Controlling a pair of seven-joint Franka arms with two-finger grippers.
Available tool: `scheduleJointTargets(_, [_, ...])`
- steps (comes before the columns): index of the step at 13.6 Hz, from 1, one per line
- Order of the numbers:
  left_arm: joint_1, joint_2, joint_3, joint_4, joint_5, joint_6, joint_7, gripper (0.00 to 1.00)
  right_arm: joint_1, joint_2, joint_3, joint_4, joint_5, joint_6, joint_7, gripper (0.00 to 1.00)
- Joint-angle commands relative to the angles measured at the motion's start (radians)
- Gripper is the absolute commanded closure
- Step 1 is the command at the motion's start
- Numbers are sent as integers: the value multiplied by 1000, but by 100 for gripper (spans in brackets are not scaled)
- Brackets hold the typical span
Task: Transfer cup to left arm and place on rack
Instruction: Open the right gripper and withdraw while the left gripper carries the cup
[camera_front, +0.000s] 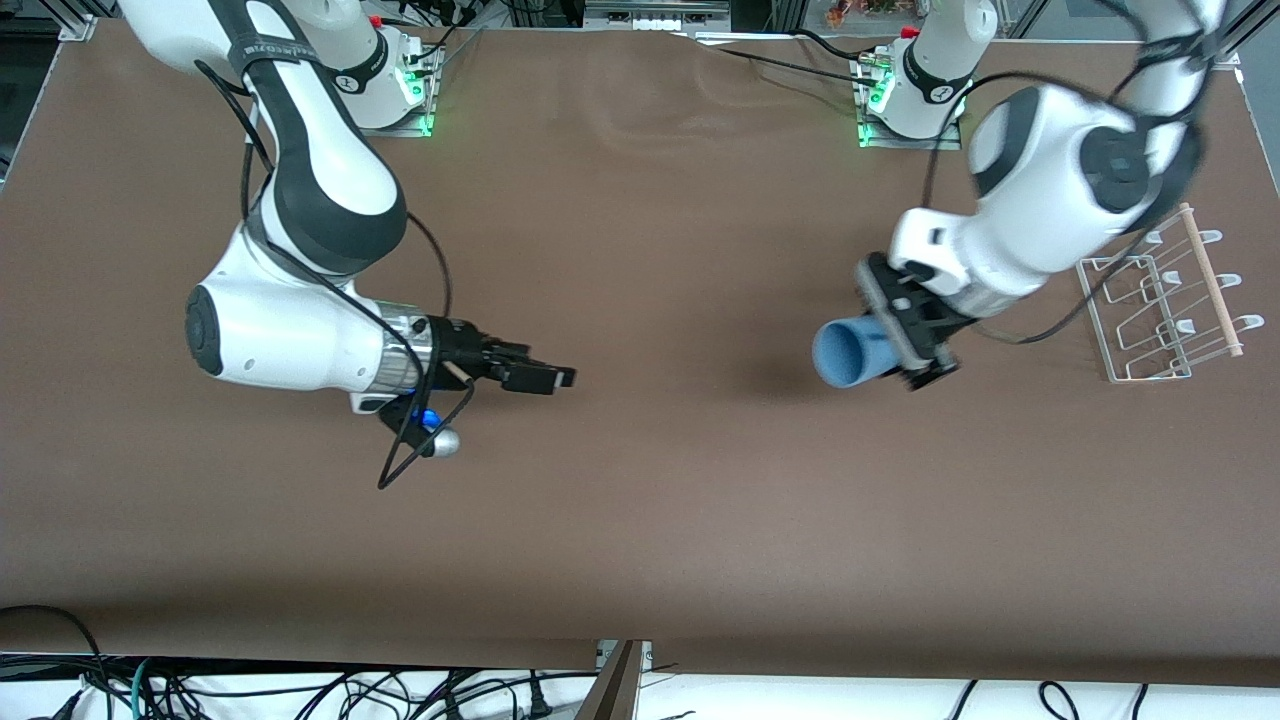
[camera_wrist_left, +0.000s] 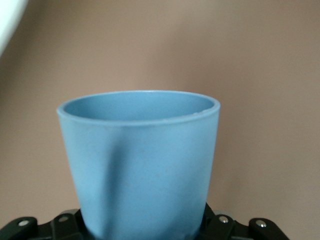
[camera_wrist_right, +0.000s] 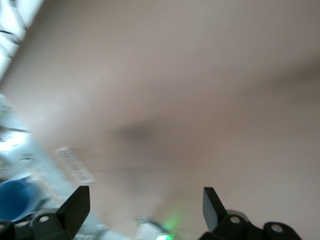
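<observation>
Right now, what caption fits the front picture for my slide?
Left gripper holds the cup sideways above the table beside the rack; open right gripper moves.

One cup (camera_front: 850, 353), one rack (camera_front: 1165, 300), two arms.

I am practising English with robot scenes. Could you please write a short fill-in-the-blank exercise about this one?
1. The cup is held by the ____ gripper.
2. The cup's colour is light ____.
3. The right gripper holds nothing, and its fingers are ____.
4. The rack stands toward the ____ arm's end of the table.

Missing words: left; blue; open; left
</observation>
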Motion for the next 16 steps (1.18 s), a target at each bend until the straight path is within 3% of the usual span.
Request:
scheduleJointTargets(1, [148, -36, -4, -22, 68, -221, 4, 100, -70, -29, 8, -1, -145, -115, -128, 0])
scheduleJointTargets(3, [262, -32, -10, -25, 239, -341, 13, 100, -92, -77, -41, -4, -231, -158, -233, 0])
scheduleJointTargets(5, [312, -17, -7, -26, 392, -421, 3, 100, -120, -119, -80, -7, -282, -220, -320, 0])
scheduleJointTargets(9, [385, 17, -5, -36, 721, -500, -3, 100, -146, -286, -78, -107, -564, -246, -382, 0])
scheduleJointTargets(13, [357, 146, -16, -82, 1074, -720, -63, 100, -166, -435, -78, -173, -662, -263, -385, 0])
scheduleJointTargets(16, [353, 212, -14, -117, 1124, -800, -149, 100, -186, -502, -78, -234, -656, -264, -390, 0])
